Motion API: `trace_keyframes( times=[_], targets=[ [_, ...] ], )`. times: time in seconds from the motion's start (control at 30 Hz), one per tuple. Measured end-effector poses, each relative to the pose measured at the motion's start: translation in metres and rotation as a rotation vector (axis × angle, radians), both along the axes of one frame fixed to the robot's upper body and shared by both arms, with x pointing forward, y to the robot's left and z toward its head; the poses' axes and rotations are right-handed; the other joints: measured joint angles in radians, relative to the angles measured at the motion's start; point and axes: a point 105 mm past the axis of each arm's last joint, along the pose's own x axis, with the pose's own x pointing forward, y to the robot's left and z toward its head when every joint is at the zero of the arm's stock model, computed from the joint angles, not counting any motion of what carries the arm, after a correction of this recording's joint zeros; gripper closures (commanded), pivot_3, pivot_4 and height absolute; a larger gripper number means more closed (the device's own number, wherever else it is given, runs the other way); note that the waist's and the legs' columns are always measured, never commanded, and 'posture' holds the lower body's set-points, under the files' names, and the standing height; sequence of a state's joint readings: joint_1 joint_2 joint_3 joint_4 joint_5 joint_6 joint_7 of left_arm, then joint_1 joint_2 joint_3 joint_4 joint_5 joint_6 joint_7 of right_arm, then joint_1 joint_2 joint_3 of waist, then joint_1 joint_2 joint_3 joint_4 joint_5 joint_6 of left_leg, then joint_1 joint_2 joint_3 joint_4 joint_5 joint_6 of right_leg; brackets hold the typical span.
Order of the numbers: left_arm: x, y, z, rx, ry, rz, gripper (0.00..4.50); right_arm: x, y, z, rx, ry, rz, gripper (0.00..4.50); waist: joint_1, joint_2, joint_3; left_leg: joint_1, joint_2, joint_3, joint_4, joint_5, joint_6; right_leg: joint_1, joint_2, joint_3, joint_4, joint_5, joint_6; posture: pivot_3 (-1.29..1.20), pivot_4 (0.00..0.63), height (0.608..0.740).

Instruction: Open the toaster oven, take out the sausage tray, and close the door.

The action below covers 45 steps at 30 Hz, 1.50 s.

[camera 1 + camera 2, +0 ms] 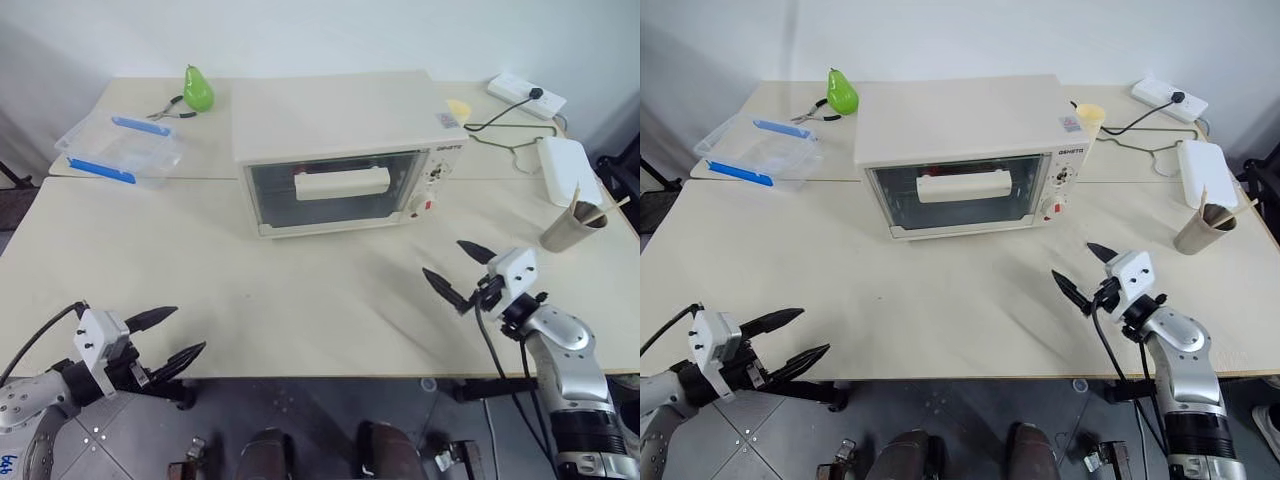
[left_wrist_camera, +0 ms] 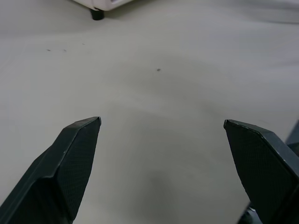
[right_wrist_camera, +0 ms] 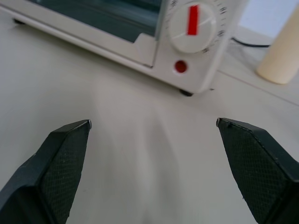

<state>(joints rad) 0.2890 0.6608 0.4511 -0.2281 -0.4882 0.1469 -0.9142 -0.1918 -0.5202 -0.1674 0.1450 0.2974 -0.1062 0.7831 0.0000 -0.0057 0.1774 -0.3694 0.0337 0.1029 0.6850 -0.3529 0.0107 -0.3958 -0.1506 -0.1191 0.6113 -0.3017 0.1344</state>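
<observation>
Toaster oven (image 1: 345, 150) sat at 12 o'clock on the tabletop (image 1: 250, 290), door (image 1: 335, 190) shut, bar handle across the glass. Sausage tray could not be made out behind it. Left gripper (image 1: 165, 335) hung at 7 o'clock off the near edge, fingers spread wide, holding nothing. Right gripper (image 1: 460, 270) at 4 o'clock, equally wide, empty, aimed toward the oven's knob panel (image 3: 194, 28).

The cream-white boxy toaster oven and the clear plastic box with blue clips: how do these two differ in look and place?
The cream-white boxy toaster oven is tall and opaque, with a glass door; the clear plastic box with blue clips is low and see-through. The oven stands mid-table; the box lies near the table's left edge. Both rest closed on the pale table.
</observation>
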Motion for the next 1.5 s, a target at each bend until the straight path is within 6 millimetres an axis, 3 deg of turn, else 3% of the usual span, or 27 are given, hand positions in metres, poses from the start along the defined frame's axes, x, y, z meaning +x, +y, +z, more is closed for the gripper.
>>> trace_keyframes(
  times=[0.17,0.3,0.4,0.57,0.7,0.97,1.2,1.3,1.37,1.5],
  targets=[
    [0.011,0.001,0.011,-0.035,-0.035,0.037,0.01,0.001,0.014,0.006,0.007,0.023,0.113,0.0,-0.007,0.0,0.0,0.001,0.002,0.001,0.0,0.0,0.0,0.0,0.001,0.0,0.001,0.0,0.0,0.0,0.15,0.74],
    [0.024,-0.003,0.051,-0.241,-0.055,-0.007,0.01,0.008,0.044,0.045,0.091,0.006,0.261,0.0,-0.01,0.0,0.0,0.001,0.008,0.001,0.001,0.0,0.0,-0.001,0.001,0.0,0.002,0.0,0.0,0.0,0.15,0.74],
    [0.029,-0.006,0.076,-0.269,-0.113,-0.042,0.01,0.009,0.068,0.074,0.127,-0.016,0.37,0.0,-0.01,0.001,0.0,0.001,0.007,0.0,0.001,0.0,-0.001,-0.001,0.001,-0.001,0.003,0.0,0.0,0.0,0.15,0.74],
    [0.03,-0.011,0.077,-0.268,-0.087,-0.091,0.01,0.014,0.086,0.082,0.174,0.028,0.434,0.0,-0.007,0.0,0.0,0.0,0.001,0.0,0.001,-0.001,-0.002,-0.001,0.001,-0.003,0.003,0.0,0.0,0.0,0.15,0.74],
    [0.037,-0.023,0.085,-0.27,-0.108,-0.139,0.01,0.017,0.108,0.103,0.186,-0.024,0.521,0.0,-0.006,0.0,0.0,0.0,0.002,0.001,0.002,-0.001,-0.002,-0.001,0.001,-0.003,0.003,0.0,0.0,0.0,0.15,0.74],
    [0.038,-0.028,0.077,-0.28,-0.053,-0.159,0.01,0.011,0.118,0.102,0.168,-0.042,0.578,0.0,-0.009,0.0,0.0,0.0,0.002,0.001,0.001,-0.001,-0.002,-0.003,0.001,-0.003,0.004,0.0,0.0,0.0,0.15,0.74],
    [0.05,-0.027,0.096,-0.359,-0.095,-0.138,0.01,-0.024,0.116,0.068,-0.069,-0.002,0.698,0.0,-0.025,0.0,0.0,0.0,0.002,0.001,0.001,-0.001,-0.002,-0.003,0.001,-0.003,0.003,0.0,0.0,0.0,0.15,0.74],
    [0.053,-0.03,0.109,-0.444,-0.114,-0.165,0.52,-0.031,0.114,0.058,-0.141,-0.027,0.711,0.0,-0.027,0.0,0.0,0.0,0.002,0.001,0.001,-0.001,-0.002,-0.003,0.002,-0.003,0.003,0.0,0.0,0.0,0.15,0.74],
    [0.061,-0.034,0.123,-0.516,-0.161,-0.193,1.11,-0.031,0.112,0.056,-0.19,-0.081,0.697,0.0,-0.026,0.0,0.0,0.0,0.002,0.001,0.001,-0.001,-0.002,-0.003,0.001,-0.003,0.004,0.0,0.0,0.0,0.15,0.74],
    [0.073,-0.046,0.123,-0.501,-0.162,-0.225,2.22,-0.029,0.11,0.055,-0.232,-0.139,0.688,0.0,-0.026,0.0,0.0,0.0,0.001,0.001,0.001,-0.001,-0.002,-0.002,0.001,-0.003,0.004,0.0,0.0,0.0,0.15,0.74]
  ],
)
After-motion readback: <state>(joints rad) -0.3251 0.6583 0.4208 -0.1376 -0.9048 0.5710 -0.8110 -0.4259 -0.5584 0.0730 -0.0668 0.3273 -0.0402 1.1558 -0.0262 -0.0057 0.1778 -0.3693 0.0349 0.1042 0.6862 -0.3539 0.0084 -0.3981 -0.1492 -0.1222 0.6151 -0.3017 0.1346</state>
